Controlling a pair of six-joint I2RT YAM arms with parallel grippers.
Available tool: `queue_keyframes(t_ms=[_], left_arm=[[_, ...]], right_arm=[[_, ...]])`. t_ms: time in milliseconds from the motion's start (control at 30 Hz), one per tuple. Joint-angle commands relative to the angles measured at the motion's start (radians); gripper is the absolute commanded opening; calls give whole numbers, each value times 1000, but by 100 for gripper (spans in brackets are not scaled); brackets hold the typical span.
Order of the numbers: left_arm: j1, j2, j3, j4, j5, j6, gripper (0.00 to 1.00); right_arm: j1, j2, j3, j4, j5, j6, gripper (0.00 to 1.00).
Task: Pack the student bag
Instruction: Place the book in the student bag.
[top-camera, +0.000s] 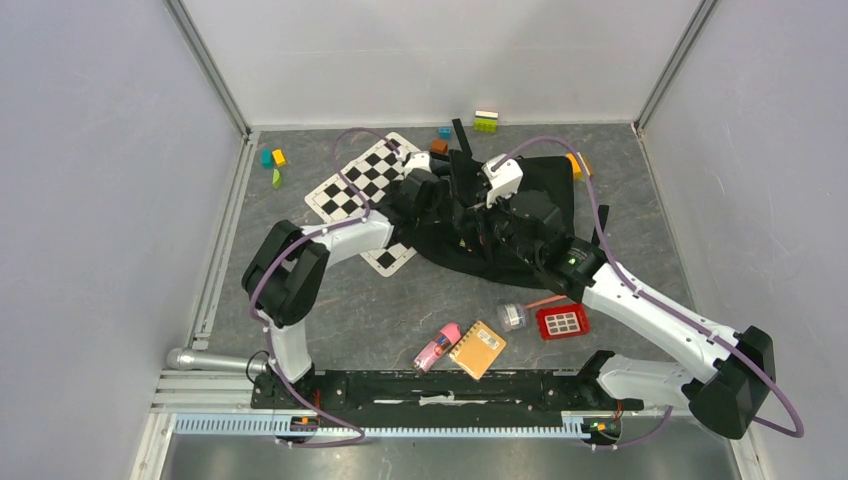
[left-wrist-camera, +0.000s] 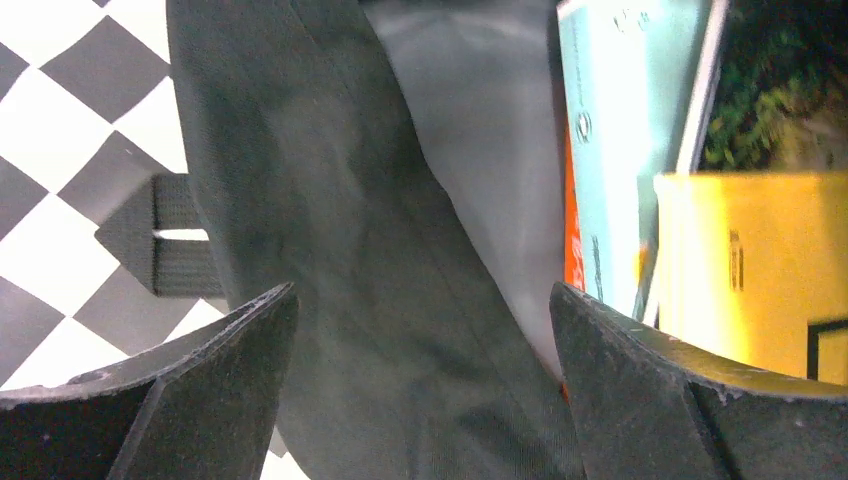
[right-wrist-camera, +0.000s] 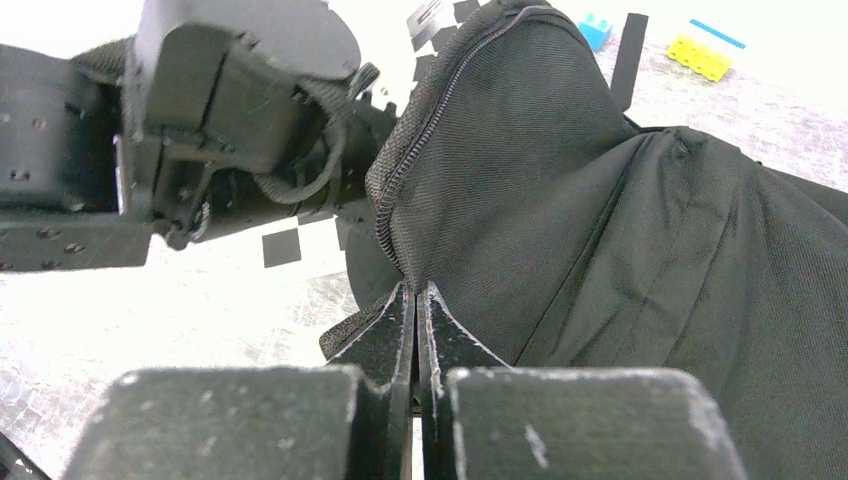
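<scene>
The student bag (top-camera: 545, 205) lies at the table's centre as a black fabric heap. My left gripper (top-camera: 445, 190) is at its left side, open wide. In the left wrist view (left-wrist-camera: 422, 290) its fingers straddle a fold of the bag (left-wrist-camera: 380, 300) without touching it. To the right of that fold show a teal book (left-wrist-camera: 620, 130) and a yellow item (left-wrist-camera: 750, 270). My right gripper (top-camera: 480, 200) meets the bag from the near side. In the right wrist view (right-wrist-camera: 415, 285) it is shut on the zipped edge of the bag (right-wrist-camera: 620, 230), which stands raised.
A checkerboard mat (top-camera: 360, 185) lies under the bag's left side. Near the front lie a pink bottle (top-camera: 437, 346), an orange notebook (top-camera: 478, 348), a small clear pot (top-camera: 512, 316) and a red calculator (top-camera: 562, 321). Coloured blocks (top-camera: 272, 157) and a yellow-green block (top-camera: 487, 121) sit at the back.
</scene>
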Motion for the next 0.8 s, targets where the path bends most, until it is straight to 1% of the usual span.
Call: queue_keyframes(t_ms=[0,67,133,367,500,533,567,600,633,700,767], left_arm=[[4,75,184,-180,-175,44,100],[7,117,239,-227,-198,37,100],[9,151,270,-235,-207,30,100],[7,280,409,-284,-185,40,100],[9,345,472,-362,-228,76,100],[11,353,473,-377,-243,83,98],[16,355,465,-379,-256,87,92],[24,352,448,-380,-264,84,83],[33,346,431,-379,-268,79,76],[53,314,378,-369,-271,62,54],[65,253,301,-325,-271,53,37]], right_arm=[[6,-29,-19,44,13,-9,0],[6,-29,-22,45,4,-4,0],[5,-28,-31,52,-9,3,0],[5,-15,-69,80,-52,28,0],[5,-22,-91,87,-51,33,0],[5,-27,-96,87,-47,32,0],[5,-30,-101,87,-39,33,0],[6,-36,-105,84,-32,32,0],[5,-40,-111,82,-21,32,0],[5,-47,-119,76,-3,27,0],[5,-46,-128,75,13,21,0]])
